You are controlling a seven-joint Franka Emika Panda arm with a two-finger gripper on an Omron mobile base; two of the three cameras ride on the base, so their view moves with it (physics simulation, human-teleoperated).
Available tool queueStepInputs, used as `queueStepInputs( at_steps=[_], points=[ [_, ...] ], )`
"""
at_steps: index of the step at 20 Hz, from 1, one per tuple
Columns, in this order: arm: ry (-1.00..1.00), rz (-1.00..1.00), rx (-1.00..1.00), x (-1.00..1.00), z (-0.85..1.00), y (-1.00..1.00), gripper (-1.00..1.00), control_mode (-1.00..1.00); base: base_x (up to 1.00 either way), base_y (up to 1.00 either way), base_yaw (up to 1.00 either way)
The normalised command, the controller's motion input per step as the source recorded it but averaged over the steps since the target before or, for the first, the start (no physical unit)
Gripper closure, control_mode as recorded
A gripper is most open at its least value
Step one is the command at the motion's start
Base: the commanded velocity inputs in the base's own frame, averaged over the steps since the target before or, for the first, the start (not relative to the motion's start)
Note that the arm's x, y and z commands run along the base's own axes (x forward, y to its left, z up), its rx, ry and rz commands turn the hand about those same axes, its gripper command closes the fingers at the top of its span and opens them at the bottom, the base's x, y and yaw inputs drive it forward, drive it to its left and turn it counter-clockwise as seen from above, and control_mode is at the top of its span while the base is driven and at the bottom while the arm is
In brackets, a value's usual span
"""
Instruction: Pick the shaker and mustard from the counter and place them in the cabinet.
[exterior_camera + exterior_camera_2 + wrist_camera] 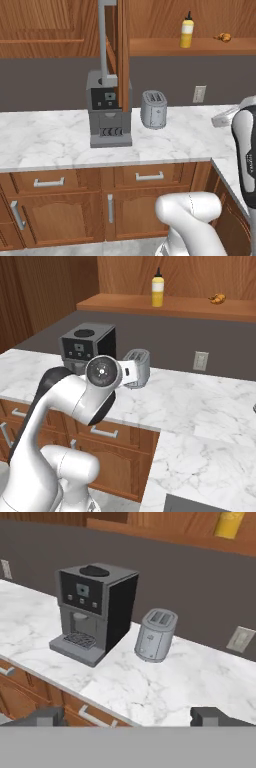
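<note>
One mustard (187,31) bottle is in sight: a slim yellow squeeze bottle with a dark pointed nozzle cap, standing upright on the wooden shelf (165,47) of the cabinet (123,55), high above the counter (50,140). In the right base view the mustard (157,289) stands left of a single small orange-brown object (217,299) lying on the same shelf, well apart from it. In the hand view its yellow body (229,524) is cut off by the top edge.

On the white, grey-veined counter stand one dark grey coffee machine (109,112) and one silver two-slot toaster (153,109), the toaster just to the right of the machine and apart from it. One white wall outlet (199,93) sits on the grey backsplash to the right of the toaster. The open cabinet door is seen edge-on above the coffee machine, with one long grey bar handle (104,37) on it. Below the counter, two drawers with short silver handles (149,176) top two doors.

The gripper (130,716) is held near the counter's front edge, facing the two appliances; its two dark fingertips (209,716) stand far apart with nothing between them.
</note>
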Motion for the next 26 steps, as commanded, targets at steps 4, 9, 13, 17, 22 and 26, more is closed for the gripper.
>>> queueStepInputs(
  at_steps=[4,9,13,17,22,26],
  points=[
    [0.17,-0.03,0.0,0.0,-0.53,0.01,-1.0,-1.0,0.0,0.0,0.0],
    [0.09,0.0,0.0,-0.01,-0.33,0.04,-1.0,-1.0,0.0,0.0,0.0],
    [0.07,0.0,0.0,0.0,-0.27,0.02,-1.0,-1.0,0.0,0.0,0.0],
    [0.04,0.0,0.0,0.0,-0.24,0.0,-1.0,-1.0,0.0,0.0,0.0],
    [0.01,0.0,0.0,-0.01,-0.11,0.0,-1.0,1.0,-0.18,0.06,0.0],
    [0.0,0.0,0.0,0.0,0.0,0.0,-1.0,1.0,-0.69,0.33,0.0]
  ],
)
